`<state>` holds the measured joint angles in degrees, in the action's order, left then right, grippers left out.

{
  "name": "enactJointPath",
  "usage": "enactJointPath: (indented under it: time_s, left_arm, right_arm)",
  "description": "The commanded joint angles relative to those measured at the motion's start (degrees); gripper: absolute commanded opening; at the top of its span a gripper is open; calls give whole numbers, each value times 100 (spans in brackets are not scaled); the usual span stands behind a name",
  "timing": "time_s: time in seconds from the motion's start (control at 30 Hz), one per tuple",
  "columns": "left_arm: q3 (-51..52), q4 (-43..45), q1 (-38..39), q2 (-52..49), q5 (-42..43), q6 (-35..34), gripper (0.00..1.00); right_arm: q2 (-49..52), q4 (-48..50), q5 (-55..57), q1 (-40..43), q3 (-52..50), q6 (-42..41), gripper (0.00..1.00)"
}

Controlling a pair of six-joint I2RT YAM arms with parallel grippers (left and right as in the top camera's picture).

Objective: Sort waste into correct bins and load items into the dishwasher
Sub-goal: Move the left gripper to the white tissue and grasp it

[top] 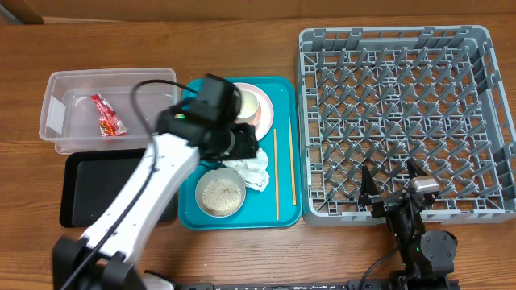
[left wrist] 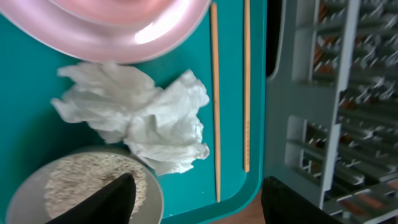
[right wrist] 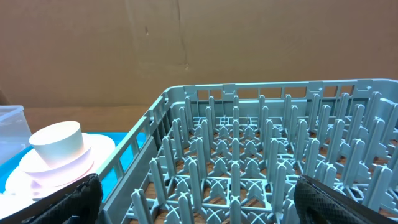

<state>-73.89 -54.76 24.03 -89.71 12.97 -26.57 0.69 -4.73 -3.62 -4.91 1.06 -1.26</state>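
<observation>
Right gripper [top: 391,192] sits at the near rim of the dish rack [top: 484,48], jaws wide open, nothing between them. On the near end of the teal tray [top: 187,211]: grey bowl [top: 221,193] with rice grains [left wrist: 93,177] in it. Black tray [top: 89,193] is to its left, on the table. The crumpled napkin [left wrist: 143,118] lies just beyond the bowl, touching its rim. Left gripper [left wrist: 199,183] hovers over the napkin and bowl, jaws apart, holding nothing. Two chopsticks [top: 276,173] lie parallel along the tray's right side. Farther: pink plate [top: 264,113] with cup [right wrist: 57,142] on it. Far left: clear tub [top: 64,89] with the red wrapper [top: 109,117] inside.
</observation>
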Motion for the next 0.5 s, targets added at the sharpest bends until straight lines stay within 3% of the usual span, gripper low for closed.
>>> enactJointPath:
  time_s: [0.0,0.27,0.47]
  left_arm:
    - [-31,-70,496,-549,-181,90,65]
    - [-31,-26,973,-1001,-820,-911,64]
    - [2,-94,1200,-1005,-1766,-1290,73]
  right_arm:
    - [-52,22,7,-17,-61,22,100]
    - [-52,22,7,-17,-61,22,100]
    - [-52,22,7,-17,-61,22,100]
